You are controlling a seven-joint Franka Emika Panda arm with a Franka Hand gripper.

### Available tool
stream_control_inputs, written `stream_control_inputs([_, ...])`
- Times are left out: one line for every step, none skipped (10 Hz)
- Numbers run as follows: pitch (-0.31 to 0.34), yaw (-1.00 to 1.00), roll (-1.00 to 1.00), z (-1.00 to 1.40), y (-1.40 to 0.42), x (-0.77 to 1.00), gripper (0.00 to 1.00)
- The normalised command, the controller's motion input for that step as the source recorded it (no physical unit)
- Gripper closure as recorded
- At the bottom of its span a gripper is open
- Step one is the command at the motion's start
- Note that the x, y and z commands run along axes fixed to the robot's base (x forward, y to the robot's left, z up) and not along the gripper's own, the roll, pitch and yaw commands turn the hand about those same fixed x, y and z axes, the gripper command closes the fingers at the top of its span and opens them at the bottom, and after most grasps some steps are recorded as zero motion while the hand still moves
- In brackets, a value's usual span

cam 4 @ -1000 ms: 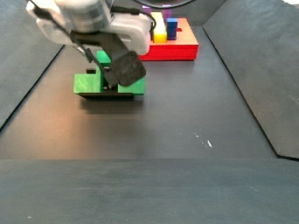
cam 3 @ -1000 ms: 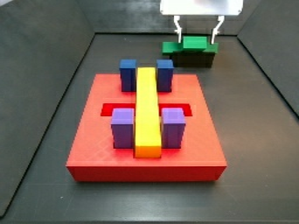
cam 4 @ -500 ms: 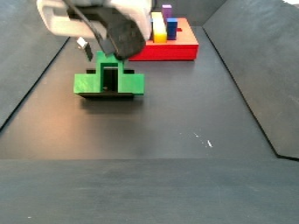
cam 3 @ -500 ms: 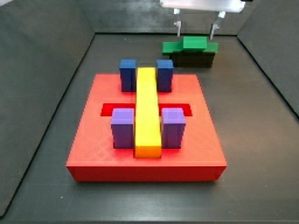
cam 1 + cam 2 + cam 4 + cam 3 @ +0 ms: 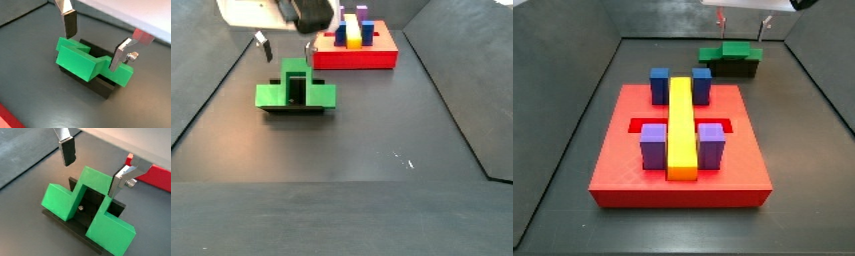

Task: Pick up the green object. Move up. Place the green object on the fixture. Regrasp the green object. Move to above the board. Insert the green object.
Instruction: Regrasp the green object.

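The green object rests on the black fixture at the far end of the floor, beyond the red board. In both wrist views it straddles the fixture, its arms sticking out level to either side. My gripper hangs open above it, near the picture's top edge. Both wrist views show the fingertips standing clear on either side of the block's raised middle, touching nothing. A side view shows the gripper just above the green object.
The board carries a long yellow bar, two blue blocks at its far end and two purple blocks at its near end. A red recess shows beside the bar. Dark walls enclose the floor.
The gripper has risen straight up from around the green object over the last second. The green object has stayed on the fixture, released.
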Motion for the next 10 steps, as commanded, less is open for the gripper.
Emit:
stream_control_inputs([-0.137,0.01,1.00,0.18,-0.20,0.00,0.00])
stream_control_inputs([-0.169,0.03,1.00,0.23,-0.17,0.00,0.00])
stream_control_inputs([-0.229,0.07,1.00,0.09,-0.21,0.00,0.00])
stream_control_inputs([-0.231,0.09,1.00,0.05,-0.21,0.00,0.00])
stream_control_inputs([-0.197,0.12,1.00,0.06,-0.21,0.00,0.00])
stream_control_inputs([-0.100,0.20,1.00,0.03,-0.19,0.03,0.00])
stream_control_inputs([-0.003,0.25,1.00,0.01,-0.15,0.00,0.00])
stream_control_inputs([0.000,0.36,1.00,0.03,0.00,0.05,0.00])
stream_control_inputs([0.000,0.64,0.96,0.01,0.00,0.10,0.00])
stream_control_inputs([0.000,0.77,0.64,0.00,0.00,0.15,0.00])
